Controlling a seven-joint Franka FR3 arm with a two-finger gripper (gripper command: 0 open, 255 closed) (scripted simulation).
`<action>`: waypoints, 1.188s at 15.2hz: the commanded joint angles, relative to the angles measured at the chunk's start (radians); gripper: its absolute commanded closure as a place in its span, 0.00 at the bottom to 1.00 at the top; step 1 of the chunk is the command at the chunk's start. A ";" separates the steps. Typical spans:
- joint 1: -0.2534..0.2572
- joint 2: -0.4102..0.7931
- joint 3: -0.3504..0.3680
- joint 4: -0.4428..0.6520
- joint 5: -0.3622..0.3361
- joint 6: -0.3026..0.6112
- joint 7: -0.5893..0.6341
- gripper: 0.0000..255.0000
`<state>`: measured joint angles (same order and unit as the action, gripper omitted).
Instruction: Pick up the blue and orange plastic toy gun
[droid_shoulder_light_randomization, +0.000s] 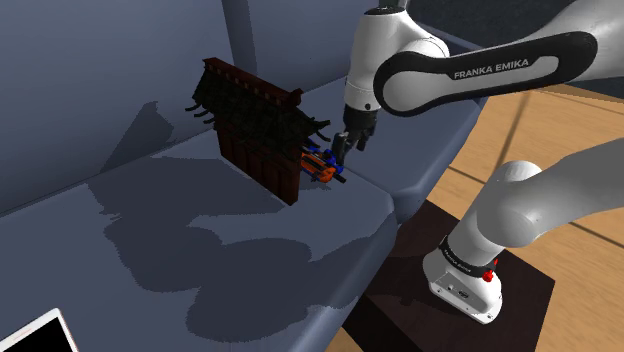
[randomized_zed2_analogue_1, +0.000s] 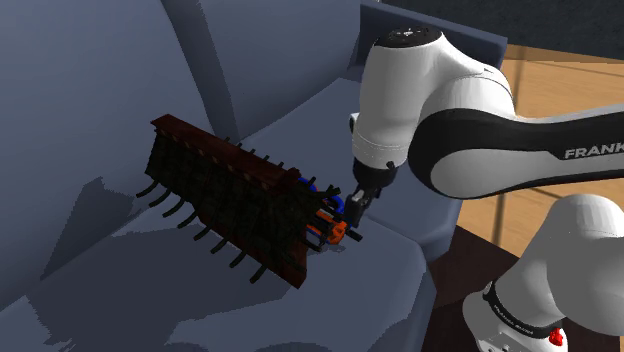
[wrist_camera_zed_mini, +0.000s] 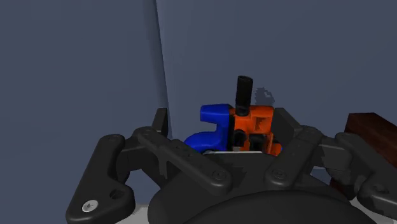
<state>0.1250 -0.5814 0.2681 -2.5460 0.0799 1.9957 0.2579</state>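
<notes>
**Operator:** Where is the hand right now?

**Spotter:** Your all-black two-finger gripper (wrist_camera_zed_mini: 223, 121) hangs low over the blue and orange plastic toy gun (wrist_camera_zed_mini: 251, 124). It is at the end of the dark red-brown model building (droid_shoulder_light_randomization: 255, 125) that lies nearest the arm. The gripper points steeply down. I judge that suits the spot, since the building walls off one side of the toy and leaves the way from above open.

**Operator:** And the jaws?

**Spotter:** They stand apart, one on each side of the toy. The jaw on the building's side looks to lie against the orange body. Between the jaw away from the building and the blue grip you can see a sliver of background. So you straddle the toy but do not clasp it, and the gripper carries nothing.

**Operator:** Is the toy free to lift?

**Spotter:** It lies on the blue-grey sofa seat (droid_shoulder_light_randomization: 200, 230), tight against that end of the building. I cannot tell whether the two touch. A short black stub (wrist_camera_zed_mini: 244, 92) on the toy points out sideways over the seat. If you close unevenly, I expect the toy to be pushed into the building instead of being caught. Behind the building rises the blue-grey sofa back (droid_shoulder_light_randomization: 100, 80).
</notes>
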 joint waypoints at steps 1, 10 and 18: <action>0.012 0.044 0.033 -0.013 0.013 0.053 0.031 0.00; 0.015 0.126 0.070 -0.085 0.017 0.202 0.060 0.00; 0.012 0.136 0.071 -0.083 0.014 0.211 0.061 1.00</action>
<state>0.1408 -0.4518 0.3407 -2.6225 0.0985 2.2047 0.3168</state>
